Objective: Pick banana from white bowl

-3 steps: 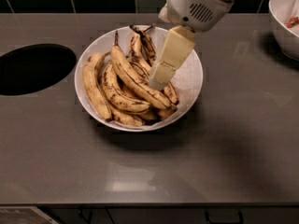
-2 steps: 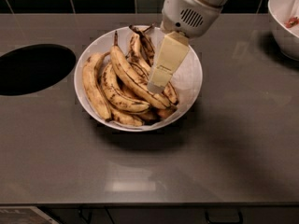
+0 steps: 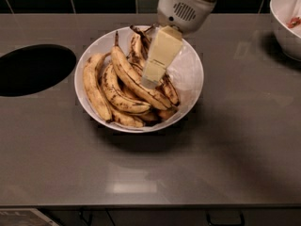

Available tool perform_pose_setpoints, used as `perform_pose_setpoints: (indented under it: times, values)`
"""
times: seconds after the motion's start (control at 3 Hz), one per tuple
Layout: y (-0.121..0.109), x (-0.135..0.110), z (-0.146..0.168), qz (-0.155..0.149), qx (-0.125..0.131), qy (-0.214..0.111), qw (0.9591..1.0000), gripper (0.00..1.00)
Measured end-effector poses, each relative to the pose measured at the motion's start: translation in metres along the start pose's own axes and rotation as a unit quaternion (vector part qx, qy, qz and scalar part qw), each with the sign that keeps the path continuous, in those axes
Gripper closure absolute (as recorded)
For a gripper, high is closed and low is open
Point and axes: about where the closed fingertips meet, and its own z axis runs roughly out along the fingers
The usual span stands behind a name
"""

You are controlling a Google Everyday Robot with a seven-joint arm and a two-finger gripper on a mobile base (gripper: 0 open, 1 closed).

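The white bowl sits on the grey counter, left of centre, and holds several overripe bananas. The banana is the longest one. It lies diagonally across the pile, with its thin dark stem pointing to the far rim. My gripper reaches down from the top, cream-coloured under a white wrist. Its tip is right over the banana's middle, some way above the pile. It does not touch the banana. A plumper yellow banana lies along the bowl's left side.
A dark round hole is cut in the counter at the left. Another white bowl with crumpled paper and reddish bits stands at the back right edge. Dark wall tiles run along the back. The counter's front edge is near the bottom.
My gripper and wrist have shifted a little to the left over the bowl, the tip now nearer the long banana's middle. The bananas and bowl have not moved.
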Motion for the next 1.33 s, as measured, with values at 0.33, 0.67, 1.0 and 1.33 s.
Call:
perform_pose_setpoints:
  times: [0.33,0.67,1.0,1.33]
  values:
    - [-0.001,-0.026,0.007,0.005,-0.041,0.019,0.999,0.0]
    - [-0.001,-0.026,0.007,0.005,-0.041,0.019,0.999,0.0]
    - [-0.004,-0.036,0.012,0.039,-0.027,-0.003,0.9989,0.0]
    - [0.001,-0.044,0.012,0.092,0.018,-0.031,0.9951,0.0]
